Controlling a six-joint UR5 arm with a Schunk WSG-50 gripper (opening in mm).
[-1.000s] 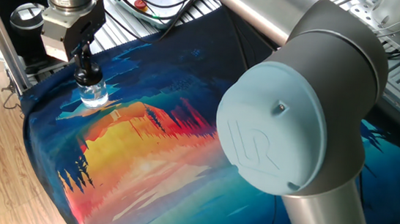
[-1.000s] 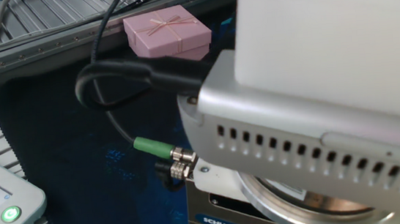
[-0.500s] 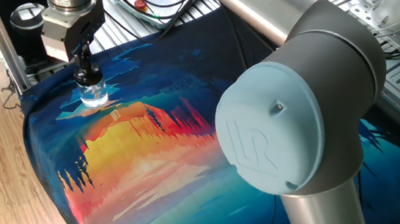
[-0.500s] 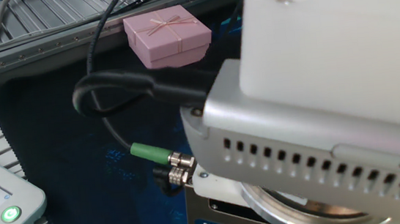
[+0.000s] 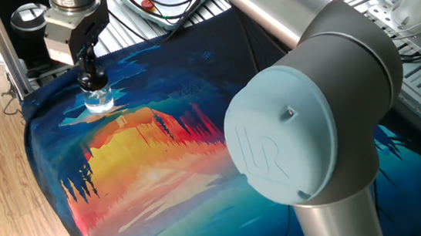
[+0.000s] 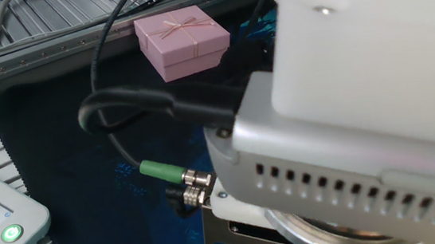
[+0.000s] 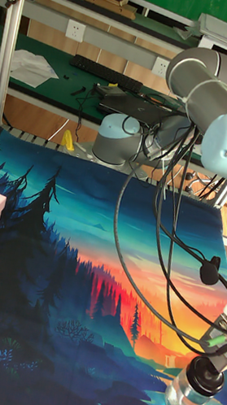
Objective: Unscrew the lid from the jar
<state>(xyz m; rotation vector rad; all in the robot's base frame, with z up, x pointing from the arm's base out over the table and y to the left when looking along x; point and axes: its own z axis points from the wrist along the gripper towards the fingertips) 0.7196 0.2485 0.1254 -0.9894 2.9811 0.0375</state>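
Since a second ago the big elbow joint [image 5: 307,123] has rotated slightly and the cable loop [image 6: 124,107] has drifted left; the claw [image 5: 87,71] has not shifted. One jar [image 5: 98,98] hangs near the mat's [image 5: 176,153] corner edge, open mat around it. One pink gift box [image 6: 182,39] sits well apart. The claw's fingers are closed around the single lid [image 7: 206,376] atop the jar.

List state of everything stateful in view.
Gripper: shut on the lid, pointing down.
Lid: on the jar, gripped.
Jar: upright above the cloth, apparently empty.
Gift box: closed, ribbon tied.
Green button: lit.
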